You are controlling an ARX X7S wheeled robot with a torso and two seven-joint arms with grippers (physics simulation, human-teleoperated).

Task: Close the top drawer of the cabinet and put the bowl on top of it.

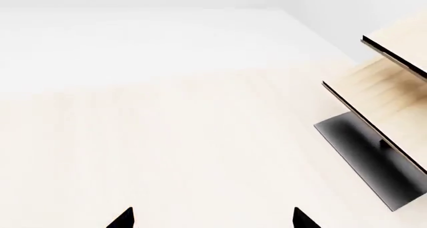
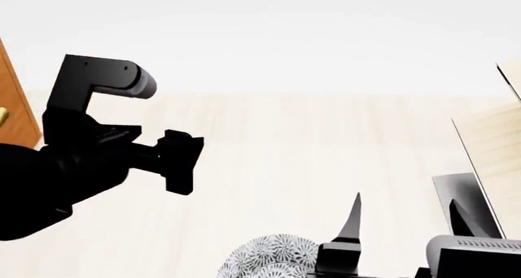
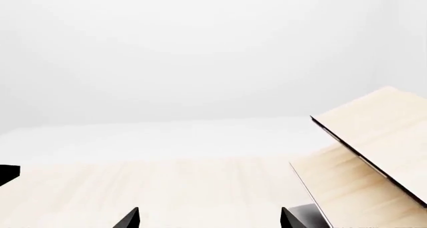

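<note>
Three views logged. Only the head view is showing the bowl (image 2: 273,258), sitting low on the pale table (image 2: 285,144) just beside the right gripper (image 2: 403,220), and a cabinet (image 2: 14,101) sliver far left. Both wrist views are showing the wooden rack (image 1: 383,88); left gripper (image 1: 213,219) and right are standing open, empty.
</note>
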